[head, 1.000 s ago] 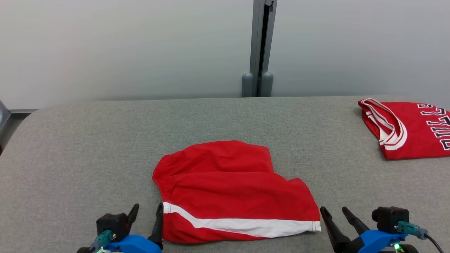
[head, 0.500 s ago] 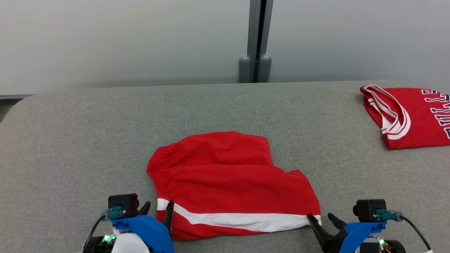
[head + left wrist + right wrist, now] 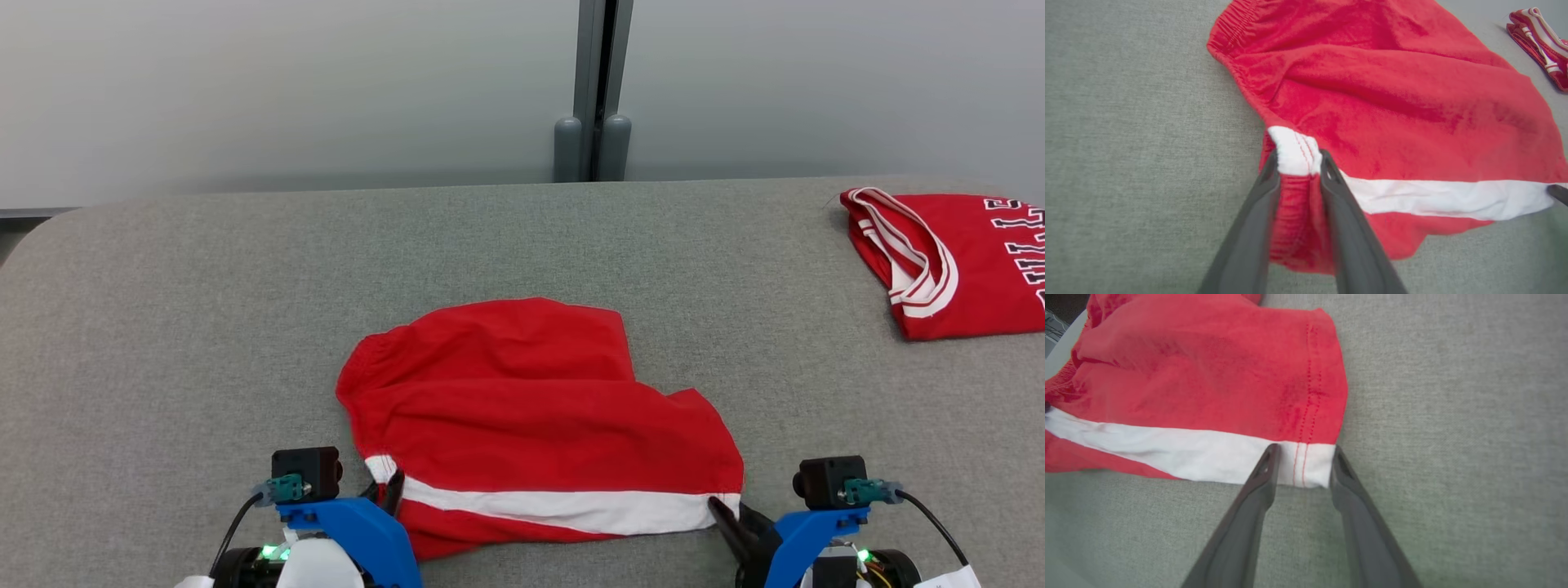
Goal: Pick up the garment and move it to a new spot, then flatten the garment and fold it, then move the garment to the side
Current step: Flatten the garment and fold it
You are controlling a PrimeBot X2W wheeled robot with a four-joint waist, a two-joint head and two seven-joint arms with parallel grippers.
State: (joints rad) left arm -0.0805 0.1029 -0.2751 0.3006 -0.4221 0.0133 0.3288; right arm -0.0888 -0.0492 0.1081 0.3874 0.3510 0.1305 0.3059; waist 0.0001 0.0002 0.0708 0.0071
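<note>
Two red garments are lying on one grey padded table (image 3: 163,327): one pair of shorts (image 3: 531,408), serving here as the landmark and carrying one white stripe (image 3: 571,510), and one folded jersey (image 3: 963,269) sitting well beyond the shorts to their right. Two grippers are showing at the near edge of the shorts, the left gripper (image 3: 388,490) at their left corner and the right gripper (image 3: 731,514) at their right corner, together presenting four dark fingers (image 3: 1257,212). Two black camera boxes (image 3: 306,472) are riding on two blue brackets (image 3: 359,523) just beside those corners. Behind the shorts, one grey post (image 3: 600,82) is standing with two rounded caps (image 3: 567,147) at its foot.
</note>
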